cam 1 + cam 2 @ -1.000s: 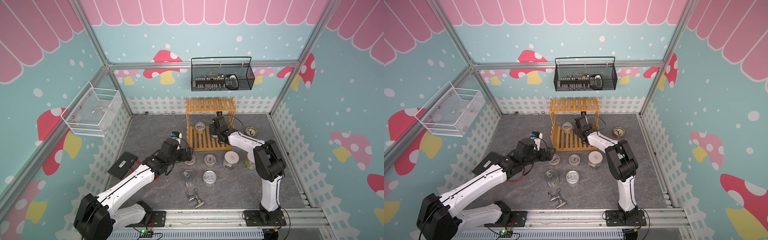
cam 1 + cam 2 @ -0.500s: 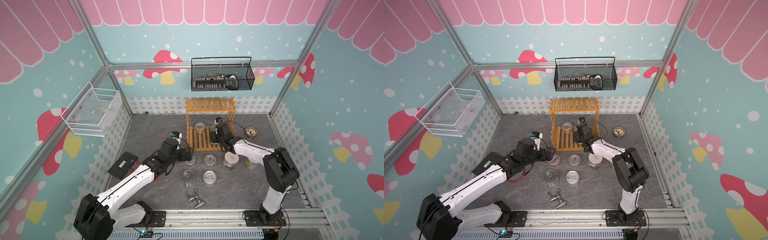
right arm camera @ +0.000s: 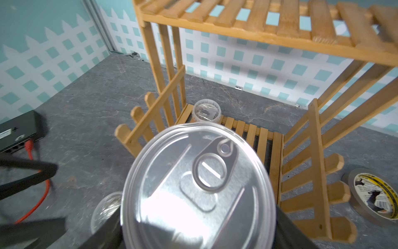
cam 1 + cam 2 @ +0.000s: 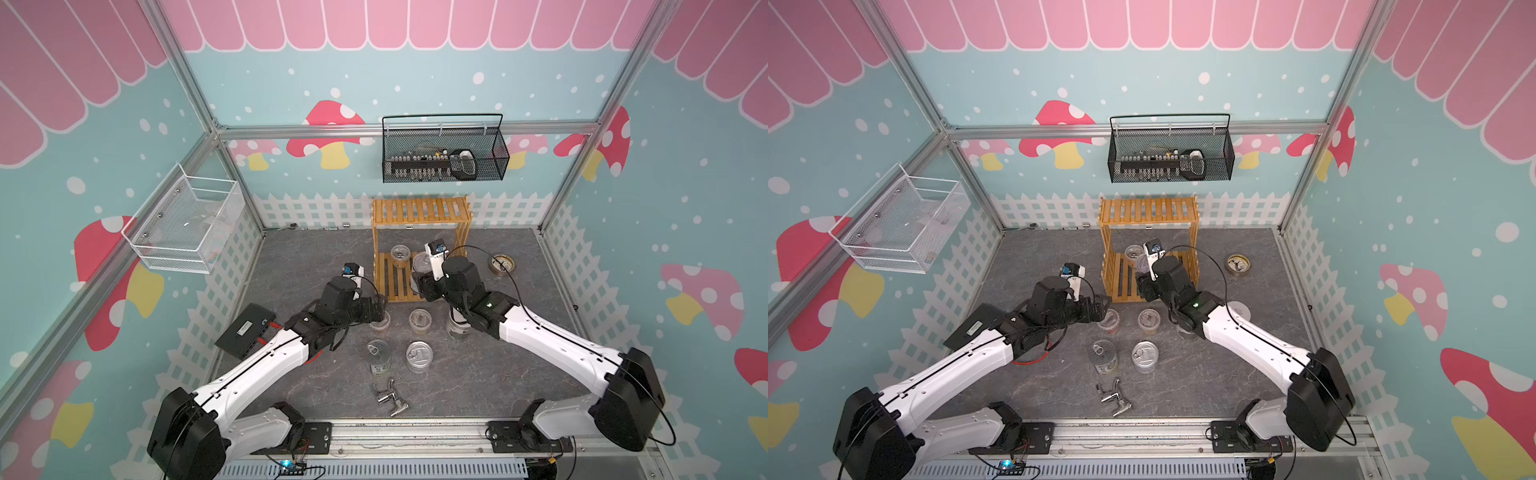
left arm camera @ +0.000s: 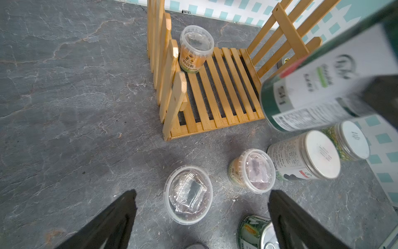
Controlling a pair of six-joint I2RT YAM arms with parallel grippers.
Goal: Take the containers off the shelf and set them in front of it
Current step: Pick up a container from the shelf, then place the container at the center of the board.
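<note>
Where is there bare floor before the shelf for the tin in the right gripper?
The held tin would likely fit on the bare floor bordered by the front tins, the faucet and the right arm. Floor left of the shelf is bare too. Crowded: directly before the shelf, where tubs, jars and those tins stand close.

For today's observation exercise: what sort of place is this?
Probably a staged robot test booth: printed mushroom walls, an aluminium frame, and a left arm and right arm bolted to a front rail.
</note>
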